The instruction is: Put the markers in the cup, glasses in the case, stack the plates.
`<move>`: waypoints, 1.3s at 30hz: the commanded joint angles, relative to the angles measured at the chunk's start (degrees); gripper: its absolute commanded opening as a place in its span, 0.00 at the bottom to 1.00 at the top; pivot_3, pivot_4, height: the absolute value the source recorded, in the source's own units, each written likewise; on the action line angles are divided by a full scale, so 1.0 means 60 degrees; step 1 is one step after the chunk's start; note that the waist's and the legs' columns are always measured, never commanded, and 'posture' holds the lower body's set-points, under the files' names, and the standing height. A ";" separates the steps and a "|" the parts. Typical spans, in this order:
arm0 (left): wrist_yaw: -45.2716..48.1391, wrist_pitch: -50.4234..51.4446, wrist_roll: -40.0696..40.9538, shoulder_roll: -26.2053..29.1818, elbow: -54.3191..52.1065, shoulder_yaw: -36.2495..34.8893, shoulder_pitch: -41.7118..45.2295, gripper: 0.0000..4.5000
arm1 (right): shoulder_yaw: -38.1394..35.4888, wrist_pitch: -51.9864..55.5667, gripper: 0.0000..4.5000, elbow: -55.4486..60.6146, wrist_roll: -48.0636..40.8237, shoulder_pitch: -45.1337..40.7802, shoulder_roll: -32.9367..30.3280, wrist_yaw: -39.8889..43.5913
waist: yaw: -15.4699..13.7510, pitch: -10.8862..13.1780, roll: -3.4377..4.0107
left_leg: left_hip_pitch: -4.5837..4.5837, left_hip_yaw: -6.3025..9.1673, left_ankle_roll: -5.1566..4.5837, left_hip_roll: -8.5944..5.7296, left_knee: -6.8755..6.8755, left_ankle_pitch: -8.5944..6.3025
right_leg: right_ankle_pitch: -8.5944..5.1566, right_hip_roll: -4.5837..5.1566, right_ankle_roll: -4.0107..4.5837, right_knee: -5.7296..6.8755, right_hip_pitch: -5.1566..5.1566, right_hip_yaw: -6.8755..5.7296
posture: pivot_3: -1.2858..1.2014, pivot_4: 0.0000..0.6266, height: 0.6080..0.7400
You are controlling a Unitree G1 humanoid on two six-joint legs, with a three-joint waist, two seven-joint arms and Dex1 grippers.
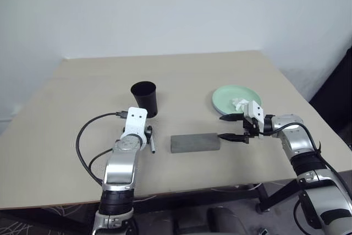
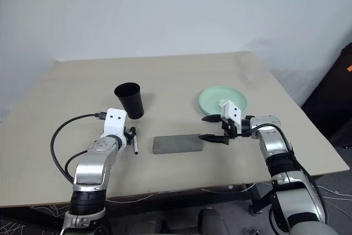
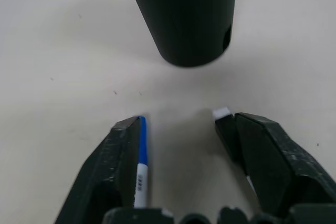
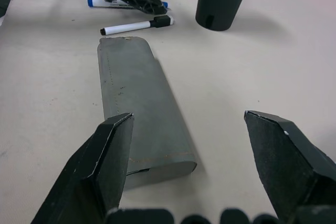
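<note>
Beside the black cup [image 1: 144, 98], on its near side, two markers lie on the desk [image 1: 66, 97]: blue-capped marker [image 3: 140, 166] against one finger of the left claw [image 3: 181, 135], dark-capped marker [image 4: 136, 25] next to it. Left claw wide open, holding nothing. Right claw [image 4: 186, 145] gapes empty over the closed grey case [image 4: 139, 108]. Marker step in hand, by my reading; next calls for closing on one marker and lifting to the cup's rim.
</note>
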State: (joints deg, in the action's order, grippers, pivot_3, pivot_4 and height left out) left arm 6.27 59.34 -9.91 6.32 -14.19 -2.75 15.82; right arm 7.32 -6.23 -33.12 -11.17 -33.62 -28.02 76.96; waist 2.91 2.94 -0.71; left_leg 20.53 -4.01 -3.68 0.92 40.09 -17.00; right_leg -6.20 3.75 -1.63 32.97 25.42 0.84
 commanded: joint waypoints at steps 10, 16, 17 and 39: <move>-0.0074 0.0501 0.0869 -0.0287 0.0803 -0.0201 0.0839 0.63 | -0.0222 -0.0178 0.81 0.0334 -0.0096 0.0066 -0.0054 -0.0365 | 0.0002 -0.0001 -0.0001 | 0.0001 -0.0001 0.0001 -0.0003 -0.0001 0.0000 | 0.0000 0.0000 0.0000 0.0000 0.0000 0.0000 | 0.52 0.00 1.00; -0.0158 0.0557 0.0963 -0.0201 0.0791 -0.0117 0.0891 0.27 | -0.0222 -0.0144 0.81 0.0464 -0.0104 0.0189 -0.0099 -0.0453 | 0.0007 -0.0001 -0.0002 | -0.0001 0.0000 0.0001 -0.0002 -0.0001 0.0000 | 0.0000 0.0001 0.0000 -0.0001 0.0000 0.0001 | 0.52 0.00 1.00; -0.0167 0.0556 0.0980 -0.0182 0.0800 -0.0100 0.0900 0.21 | -0.0223 -0.0140 0.81 0.0468 -0.0102 0.0189 -0.0099 -0.0458 | 0.0007 -0.0001 -0.0002 | -0.0002 0.0000 0.0001 -0.0002 -0.0001 0.0000 | 0.0000 0.0001 0.0000 -0.0001 0.0001 0.0002 | 0.52 0.00 1.00; 0.1481 -0.9558 0.1131 0.1707 0.3653 0.0716 0.3205 0.00 | -0.0132 -0.0419 0.81 -0.0131 0.0110 -0.0284 0.0098 -0.0610 | -0.0004 -0.0001 -0.0001 | 0.0004 -0.0012 0.0004 -0.0007 -0.0002 0.0007 | 0.0000 0.0007 0.0004 -0.0009 -0.0006 -0.0001 | 0.52 0.00 1.00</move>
State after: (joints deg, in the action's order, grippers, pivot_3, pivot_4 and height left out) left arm 20.57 7.84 -0.31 15.92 3.12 4.10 32.50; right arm 7.40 -7.65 -34.22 -10.45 -33.31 -27.45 73.57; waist 2.89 2.93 -0.72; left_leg 20.53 -4.09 -3.68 0.87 40.07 -16.95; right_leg -6.19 3.79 -1.61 32.91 25.37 0.84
